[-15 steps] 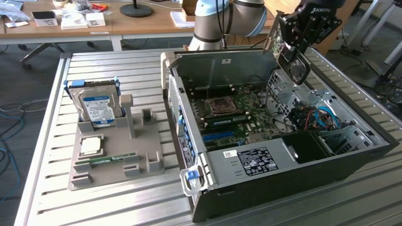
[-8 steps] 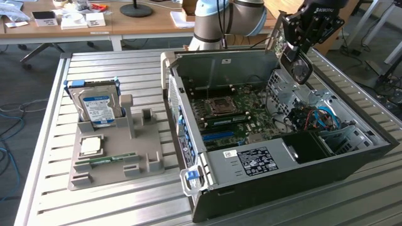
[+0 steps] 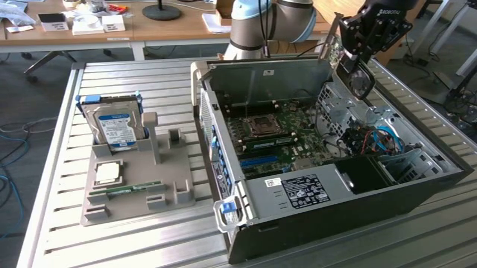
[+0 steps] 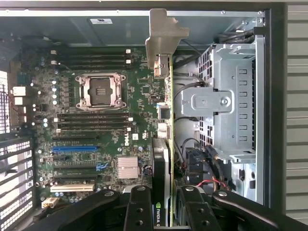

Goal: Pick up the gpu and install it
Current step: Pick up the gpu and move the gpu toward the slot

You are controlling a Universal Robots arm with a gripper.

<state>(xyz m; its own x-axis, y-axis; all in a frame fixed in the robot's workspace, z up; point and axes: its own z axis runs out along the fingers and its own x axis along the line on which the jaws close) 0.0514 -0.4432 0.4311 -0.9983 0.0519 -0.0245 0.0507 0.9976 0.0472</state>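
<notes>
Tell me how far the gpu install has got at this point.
Done: the gpu is picked up, clamped edge-on in the gripper. In hand: it is held over the open computer case, clear of the motherboard, with its bracket end pointing away from the gripper. Left: seating it. The card sits in no slot yet, and the blue slot is bare.
</notes>
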